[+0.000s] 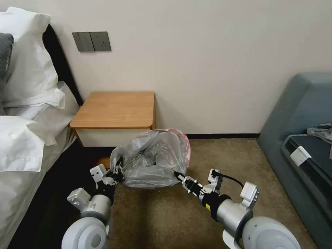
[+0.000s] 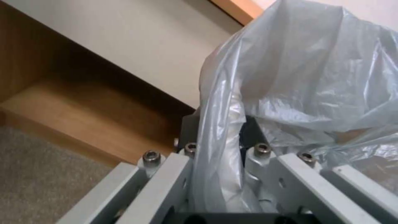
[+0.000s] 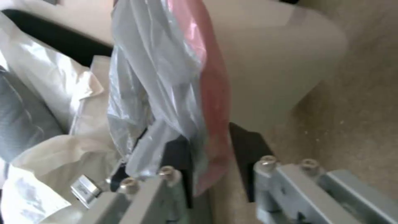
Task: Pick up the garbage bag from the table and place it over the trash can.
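Two grippers worked the garbage bag (image 1: 152, 159), which sat draped over the trash can (image 3: 273, 62) on the carpet beside the table (image 1: 116, 109). Left gripper (image 1: 116, 173) was clamped on the near-left hem, film pinched between its jaws. Right gripper (image 1: 180, 176) stood parted, pinkish edge hanging loose in the gap. Risks, as judged: thin film could tear if tugged; the unheld right side could slip off the rim; pulling might tip the light bin.
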Tool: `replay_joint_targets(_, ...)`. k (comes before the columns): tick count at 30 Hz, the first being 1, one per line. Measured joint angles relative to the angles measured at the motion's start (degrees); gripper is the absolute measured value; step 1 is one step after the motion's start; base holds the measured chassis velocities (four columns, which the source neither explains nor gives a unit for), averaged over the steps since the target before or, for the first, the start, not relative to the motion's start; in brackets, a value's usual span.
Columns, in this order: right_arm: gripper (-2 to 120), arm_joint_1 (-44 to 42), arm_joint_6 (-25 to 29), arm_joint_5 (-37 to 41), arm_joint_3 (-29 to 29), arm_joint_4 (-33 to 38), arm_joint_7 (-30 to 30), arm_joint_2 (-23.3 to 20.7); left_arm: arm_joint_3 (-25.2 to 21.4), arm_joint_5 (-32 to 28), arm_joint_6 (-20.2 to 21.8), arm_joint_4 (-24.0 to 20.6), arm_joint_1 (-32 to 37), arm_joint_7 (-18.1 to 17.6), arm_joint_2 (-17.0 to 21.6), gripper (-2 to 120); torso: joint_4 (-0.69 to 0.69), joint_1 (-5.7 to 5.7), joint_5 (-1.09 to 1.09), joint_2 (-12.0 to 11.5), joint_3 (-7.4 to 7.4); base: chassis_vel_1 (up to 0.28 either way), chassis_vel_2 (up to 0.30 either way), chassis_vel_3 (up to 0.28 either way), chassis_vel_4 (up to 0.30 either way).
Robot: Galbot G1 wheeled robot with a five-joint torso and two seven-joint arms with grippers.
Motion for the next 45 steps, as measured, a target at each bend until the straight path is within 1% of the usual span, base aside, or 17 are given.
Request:
replay_joint_targets(1,32,-0.7,-0.1,-1.0,0.2,0.0,-0.5,-0.3,-0.2,-0.2,0.0,0.4,-0.4,-0.2,0.0,5,0.0,0.0,0.01,0.0,0.0,0.0,0.0,0.0,0.0)
replay_joint_targets(2,32,-0.7,-0.1,-1.0,0.2,0.0,-0.5,-0.3,-0.2,-0.2,0.0,0.4,-0.4,-0.2,0.0,5,0.0,0.0,0.01,0.0,0.0,0.0,0.0,0.0,0.0)
replay_joint_targets(5,46,-3.4,0.1,-7.8,1.0,0.0,-3.2,-0.6,-0.6,-0.8,0.0,1.5,-1.4,-0.8,0.1,5,0.0,0.0,0.0,0.0,0.0,0.0,0.0,0.0,0.0)
replay_joint_targets(6,46,-3.4,0.1,-7.8,1.0,0.0,-3.2,-0.6,-0.6,-0.8,0.0,1.5,-1.4,-0.8,0.1,5,0.0,0.0,0.0,0.0,0.0,0.0,0.0,0.0,0.0)
replay_joint_targets(8,58,-5.6,1.4,-12.6,2.0,0.0,-6.2,-0.5,-0.7,-1.3,0.1,1.7,-1.6,-1.3,0.3,5,-0.01,0.0,0.0,0.0,0.0,0.0,0.0,0.0,0.0)
replay_joint_targets(9,58,-5.6,1.4,-12.6,2.0,0.0,-6.2,-0.5,-0.7,-1.3,0.1,1.7,-1.6,-1.3,0.3,5,-0.01,0.0,0.0,0.0,0.0,0.0,0.0,0.0,0.0)
replay_joint_targets(11,68,-5.4,2.9,-15.7,2.5,0.0,-8.4,-0.6,-0.7,-1.6,0.2,1.7,-1.4,-1.6,0.4,5,-0.01,0.0,0.0,0.0,0.0,0.0,0.0,0.0,0.0)
replay_joint_targets(13,71,-5.0,3.5,-17.0,2.7,0.0,-9.6,-0.7,-0.7,-1.7,0.2,1.8,-1.4,-1.6,0.5,5,0.0,0.0,0.01,0.0,0.0,0.0,0.0,0.0,0.0)
replay_joint_targets(16,86,-2.1,7.8,-20.7,3.7,0.0,-18.2,-0.8,-0.8,-1.8,0.2,2.0,-1.1,-1.9,0.9,5,0.0,0.0,0.0,0.0,0.0,0.0,0.0,0.0,0.0)
replay_joint_targets(17,86,-2.1,7.8,-20.7,3.7,0.0,-18.2,-0.8,-0.8,-1.8,0.2,2.0,-1.1,-1.9,0.9,5,0.0,0.0,0.0,0.0,0.0,0.0,0.0,0.0,0.0)
replay_joint_targets(20,98,2.3,12.1,-21.9,3.3,-1.3,-26.1,0.2,-0.7,-1.8,0.1,2.0,-0.5,-1.9,1.0,5,0.0,0.0,-0.02,0.0,0.0,0.0,0.0,0.0,0.0)
replay_joint_targets(24,100,5.2,14.7,-24.4,1.5,-5.9,-31.3,0.8,-0.7,-2.2,0.1,1.6,-0.3,-1.9,1.2,5,0.0,0.0,0.0,0.0,0.0,0.0,0.0,0.0,0.0)
replay_joint_targets(27,100,7.2,15.7,-24.7,0.5,-9.2,-32.4,1.6,-0.7,-2.7,0.1,1.0,-0.3,-1.9,1.5,5,0.0,0.0,-0.01,0.0,0.0,0.0,0.0,0.0,0.0)
replay_joint_targets(35,100,11.7,17.1,-22.9,-0.7,-17.1,-32.4,5.4,-0.6,-3.5,0.1,-0.6,0.2,-1.8,2.1,5,0.01,0.0,0.0,0.0,0.01,0.0,0.0,0.0,0.0)
replay_joint_targets(41,100,12.9,17.4,-22.6,-0.7,-19.6,-32.1,7.4,-0.7,-5.7,0.3,-1.2,0.2,-2.0,2.6,5,0.0,0.0,-0.01,0.0,0.01,0.0,0.0,0.0,0.0)
replay_joint_targets(44,98,13.1,17.9,-21.7,-0.7,-20.5,-32.0,7.9,-0.7,-6.7,0.4,-1.4,0.1,-2.1,2.7,5,0.0,0.0,-0.01,0.0,0.01,0.0,0.0,0.0,0.0)
replay_joint_targets(45,92,13.2,18.1,-20.7,-0.6,-20.9,-32.2,8.2,-0.7,-7.5,0.4,-1.5,0.0,-2.3,2.7,5,0.0,0.0,0.0,0.0,0.0,0.0,0.0,0.0,0.0)
